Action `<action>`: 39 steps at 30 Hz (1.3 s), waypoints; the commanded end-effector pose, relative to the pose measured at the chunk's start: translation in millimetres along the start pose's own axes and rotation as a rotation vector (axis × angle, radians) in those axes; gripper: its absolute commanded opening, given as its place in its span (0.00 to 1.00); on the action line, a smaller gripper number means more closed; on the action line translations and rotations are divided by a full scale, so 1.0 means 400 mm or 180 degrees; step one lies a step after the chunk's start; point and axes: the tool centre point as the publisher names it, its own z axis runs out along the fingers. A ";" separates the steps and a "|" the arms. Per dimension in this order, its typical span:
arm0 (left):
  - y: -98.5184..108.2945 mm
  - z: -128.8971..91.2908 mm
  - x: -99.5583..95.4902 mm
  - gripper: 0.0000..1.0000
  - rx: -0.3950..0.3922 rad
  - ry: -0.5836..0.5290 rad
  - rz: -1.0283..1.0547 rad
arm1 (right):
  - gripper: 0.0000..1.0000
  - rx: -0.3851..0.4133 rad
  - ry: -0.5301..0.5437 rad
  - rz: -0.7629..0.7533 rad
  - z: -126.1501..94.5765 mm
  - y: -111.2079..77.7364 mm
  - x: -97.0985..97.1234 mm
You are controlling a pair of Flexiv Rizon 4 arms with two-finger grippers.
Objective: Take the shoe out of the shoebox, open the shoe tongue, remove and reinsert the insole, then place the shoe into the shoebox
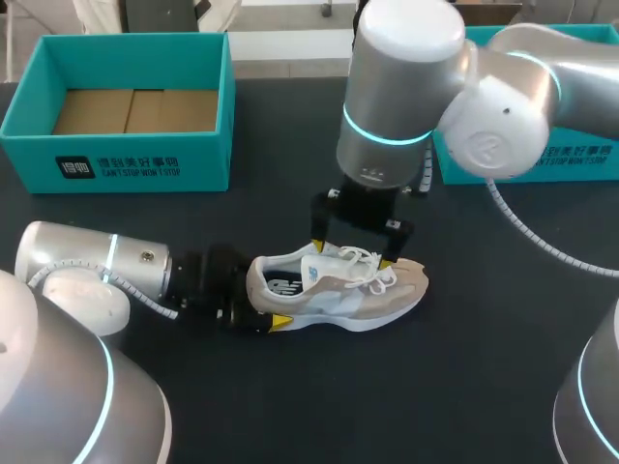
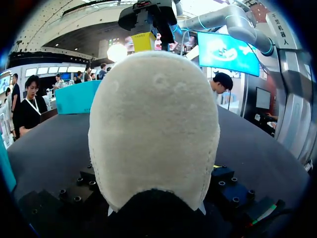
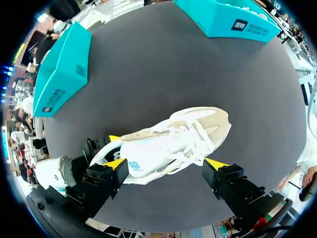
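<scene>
A beige and white shoe (image 1: 338,285) lies on its side-sole on the black table, toe to the right. My left gripper (image 1: 261,307) comes in low from the left and is shut on the shoe's heel (image 2: 153,129), one finger on each side. Its fingers (image 2: 230,188) show as black blocks with yellow tips beside the heel. My right gripper (image 1: 352,255) hangs over the laces and tongue, open wide. In the right wrist view the shoe (image 3: 173,141) lies ahead of the right gripper (image 3: 166,166), whose fingertips (image 3: 116,164) straddle it without clamping. The open teal shoebox (image 1: 126,159) stands at the back left.
A second teal box part (image 1: 571,159) stands at the back right, behind my right arm. The shoebox (image 3: 62,69) and the other teal piece (image 3: 233,20) both stand well away from the shoe. Bare black table (image 1: 387,406) lies in front of the shoe.
</scene>
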 end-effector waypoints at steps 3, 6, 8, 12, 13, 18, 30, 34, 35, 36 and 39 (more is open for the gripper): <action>0.009 0.006 -0.001 0.00 -0.0004 -0.0001 -0.0001 | 1.00 -0.0312 -0.0436 0.0794 0.015 -0.041 0.137; 0.009 0.006 -0.001 0.00 -0.0004 -0.0001 -0.0001 | 1.00 -0.0312 -0.0436 0.0794 0.015 -0.041 0.137; 0.009 0.006 -0.001 0.00 -0.0004 -0.0001 -0.0001 | 1.00 -0.0312 -0.0436 0.0794 0.015 -0.041 0.137; 0.009 0.006 -0.001 0.00 -0.0004 -0.0001 -0.0001 | 1.00 -0.0464 -0.0980 0.0590 0.034 -0.035 0.170; 0.009 0.006 -0.001 0.00 -0.0004 -0.0001 -0.0001 | 1.00 -0.0461 -0.1018 0.0579 0.041 -0.035 0.176; 0.009 0.006 -0.001 0.00 -0.0004 -0.0001 -0.0001 | 1.00 -0.0505 -0.1124 0.0629 0.070 -0.040 0.184; 0.009 0.006 -0.001 0.00 -0.0004 -0.0001 -0.0001 | 1.00 -0.0767 -0.1396 0.0909 0.085 -0.057 0.119; 0.009 0.006 -0.001 0.00 -0.0004 -0.0001 -0.0001 | 1.00 -0.0824 -0.1517 0.1002 0.084 -0.055 0.097; 0.009 0.006 -0.001 0.00 -0.0004 -0.0001 -0.0001 | 1.00 -0.0827 -0.1566 0.1018 0.088 -0.052 0.092; 0.009 0.006 -0.001 0.00 -0.0004 -0.0001 -0.0001 | 1.00 -0.0872 -0.1578 0.1057 0.088 -0.049 0.087; 0.009 0.006 -0.001 0.00 -0.0004 -0.0001 -0.0001 | 1.00 -0.0898 -0.1598 0.1098 0.093 -0.040 0.081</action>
